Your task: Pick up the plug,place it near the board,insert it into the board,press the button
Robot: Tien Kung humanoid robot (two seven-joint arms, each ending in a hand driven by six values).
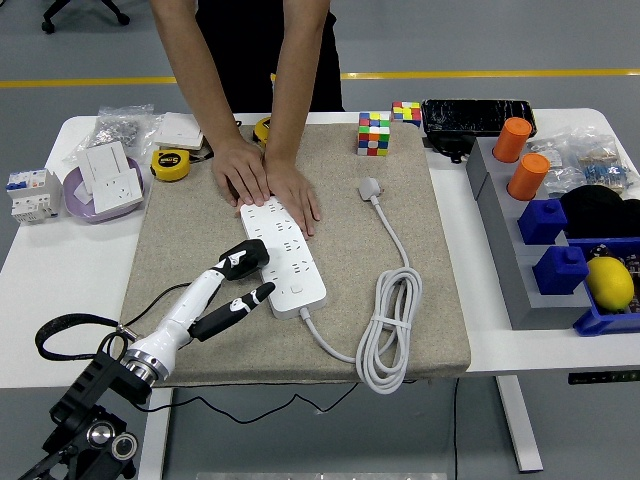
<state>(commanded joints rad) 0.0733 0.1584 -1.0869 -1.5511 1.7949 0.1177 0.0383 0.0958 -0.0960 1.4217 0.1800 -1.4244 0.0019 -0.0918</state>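
A white power strip lies at a slant on the beige mat. The black plug sits against the strip's left side, its black cable running off to the left. My left hand reaches in from the lower left with its fingers spread and nothing held. One white finger rests by the plug and a black fingertip points at the strip's near end, just left of its button. A person's two hands press flat on the strip's far end. The right arm is out of view.
The strip's white cord lies coiled at the mat's right, ending in a white plug. Two puzzle cubes, tape measures and a bowl of sockets lie at the back. Grey and blue bins stand at the right.
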